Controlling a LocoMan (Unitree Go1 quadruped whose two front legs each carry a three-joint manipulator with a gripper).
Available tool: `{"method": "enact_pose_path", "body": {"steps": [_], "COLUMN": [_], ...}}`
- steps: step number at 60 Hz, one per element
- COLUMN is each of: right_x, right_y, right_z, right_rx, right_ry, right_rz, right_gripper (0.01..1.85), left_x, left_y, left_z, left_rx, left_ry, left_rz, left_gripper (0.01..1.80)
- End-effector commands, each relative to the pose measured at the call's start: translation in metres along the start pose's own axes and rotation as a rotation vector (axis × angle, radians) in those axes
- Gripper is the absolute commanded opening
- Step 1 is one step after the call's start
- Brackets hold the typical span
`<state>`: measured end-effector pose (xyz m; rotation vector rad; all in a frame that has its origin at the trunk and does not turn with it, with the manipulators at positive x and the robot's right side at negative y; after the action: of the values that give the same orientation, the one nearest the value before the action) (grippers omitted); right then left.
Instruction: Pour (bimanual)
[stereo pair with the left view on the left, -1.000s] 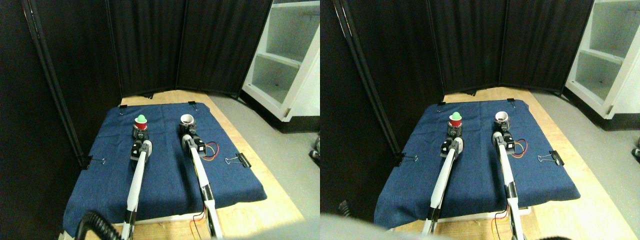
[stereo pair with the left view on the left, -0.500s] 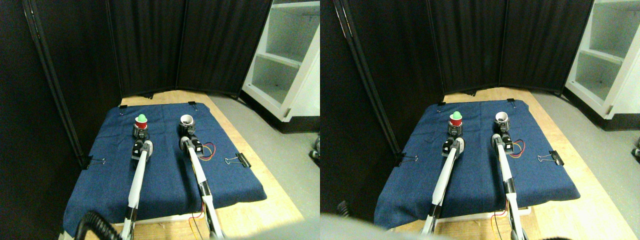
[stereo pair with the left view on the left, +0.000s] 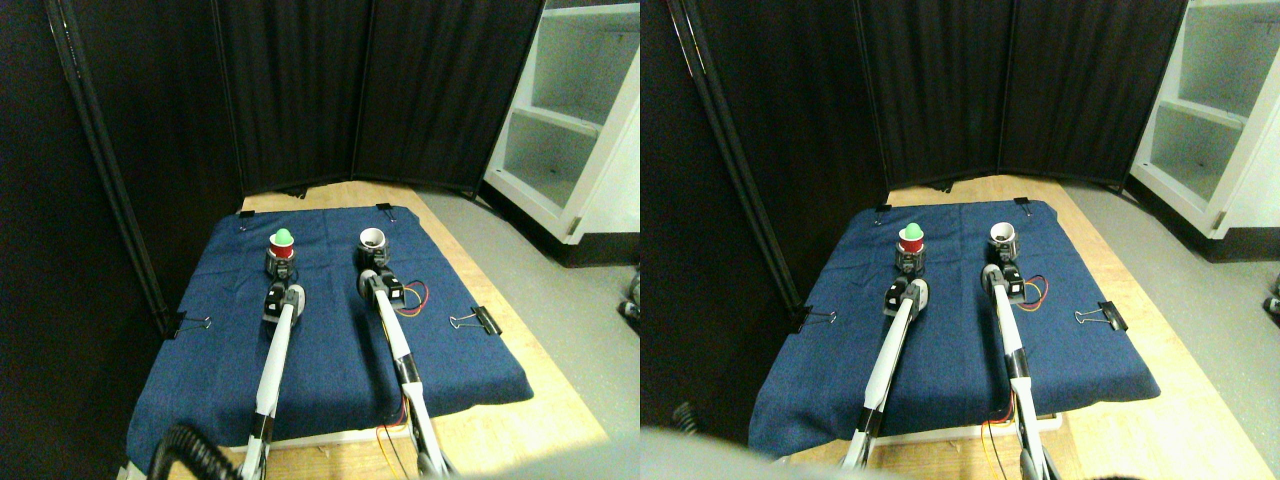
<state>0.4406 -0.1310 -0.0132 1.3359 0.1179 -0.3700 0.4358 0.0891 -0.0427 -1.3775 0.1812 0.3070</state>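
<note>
Red cup (stereo pair with the left view on the left: 283, 250) with a green ball (stereo pair with the left view on the left: 283, 237) on top stands on the blue cloth (stereo pair with the left view on the left: 330, 350), left gripper (stereo pair with the left view on the left: 280, 268) right at its base. White cup (stereo pair with the left view on the left: 373, 239) stands beside it, right gripper (stereo pair with the left view on the left: 372, 260) at its base. Either gripper's grasp I can't tell.

Light is uneven: the white shelf unit (stereo pair with the left view on the left: 575, 120), far right of the right end effector (stereo pair with the left view on the left: 372, 262), is brightly lit and nearly washed out, while the black curtains (stereo pair with the left view on the left: 300, 90) behind both end effectors swallow detail. The blue cloth (stereo pair with the left view on the left: 330, 350) under them is evenly lit, with only faint shadows beside the arms. The whole picture is soft and slightly grainy. Straight lines bow toward the edges, notably the pole (stereo pair with the left view on the left: 100, 160) left of the left end effector (stereo pair with the left view on the left: 279, 268).
</note>
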Motion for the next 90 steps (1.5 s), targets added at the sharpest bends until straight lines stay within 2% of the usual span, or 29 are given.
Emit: {"method": "enact_pose_path", "body": {"steps": [1,7,8,9,11,13,16,18,19,20,23,26,29,49,53,63,70,81,85,90], "right_x": [0.0,-0.002,-0.002,-0.004,-0.005,-0.005,-0.006,-0.005,-0.005,-0.005,-0.006,-0.008,-0.007,-0.02,-0.027,-0.042,-0.056,-0.068,-0.075,-0.084], "right_y": [-0.003,-0.002,-0.002,-0.001,-0.001,-0.001,0.0,0.0,0.0,0.0,0.0,0.0,0.001,0.006,0.011,0.025,0.036,0.048,0.052,0.058], "right_z": [-0.003,-0.004,-0.004,-0.004,-0.004,-0.003,-0.002,-0.002,-0.002,-0.002,-0.002,-0.003,-0.003,-0.003,-0.001,0.004,0.009,0.016,0.019,0.021], "right_rx": [0.014,0.026,0.035,0.052,0.093,0.114,0.134,0.131,0.131,0.13,0.144,0.139,0.155,0.125,0.083,0.1,0.096,0.098,0.086,0.082], "right_ry": [0.02,0.038,0.042,0.048,0.087,0.128,0.186,0.193,0.193,0.198,0.226,0.222,0.227,0.225,0.23,0.252,0.251,0.264,0.277,0.27], "right_rz": [-0.009,-0.008,-0.014,-0.033,-0.057,-0.082,-0.112,-0.122,-0.122,-0.127,-0.137,-0.135,-0.136,-0.099,-0.073,-0.024,-0.001,0.052,0.097,0.111], "right_gripper": [0.33,0.33,0.33,0.38,0.64,0.94,1.44,1.59,1.59,1.66,1.78,1.8,1.79,1.79,1.79,1.8,1.8,1.78,1.7,1.54], "left_x": [0.001,-0.001,-0.001,-0.002,-0.002,-0.002,-0.004,-0.004,-0.004,-0.003,-0.002,-0.002,-0.004,-0.015,-0.022,-0.041,-0.051,-0.065,-0.072,-0.082], "left_y": [0.014,0.015,0.015,0.015,0.016,0.016,0.016,0.016,0.016,0.016,0.015,0.014,0.013,0.008,0.004,-0.011,-0.021,-0.035,-0.043,-0.053], "left_z": [0.001,0.001,0.002,0.002,0.003,0.004,0.005,0.006,0.006,0.006,0.007,0.008,0.008,0.009,0.009,0.012,0.015,0.019,0.022,0.022], "left_rx": [0.035,0.043,0.047,0.059,0.09,0.108,0.15,0.14,0.14,0.14,0.14,0.137,0.144,0.152,0.149,0.1,0.081,0.094,0.08,0.064], "left_ry": [-0.004,-0.027,-0.032,-0.04,-0.028,-0.019,0.03,0.036,0.036,0.04,0.049,0.056,0.052,0.063,0.077,0.108,0.113,0.14,0.15,0.161], "left_rz": [0.047,0.062,0.065,0.069,0.074,0.077,0.078,0.08,0.08,0.079,0.072,0.062,0.061,0.041,0.023,-0.003,-0.034,-0.082,-0.104,-0.141], "left_gripper": [0.33,0.33,0.36,0.55,0.96,1.13,1.59,1.68,1.68,1.71,1.72,1.74,1.66,1.73,1.76,1.78,1.69,1.62,1.56,1.47]}}
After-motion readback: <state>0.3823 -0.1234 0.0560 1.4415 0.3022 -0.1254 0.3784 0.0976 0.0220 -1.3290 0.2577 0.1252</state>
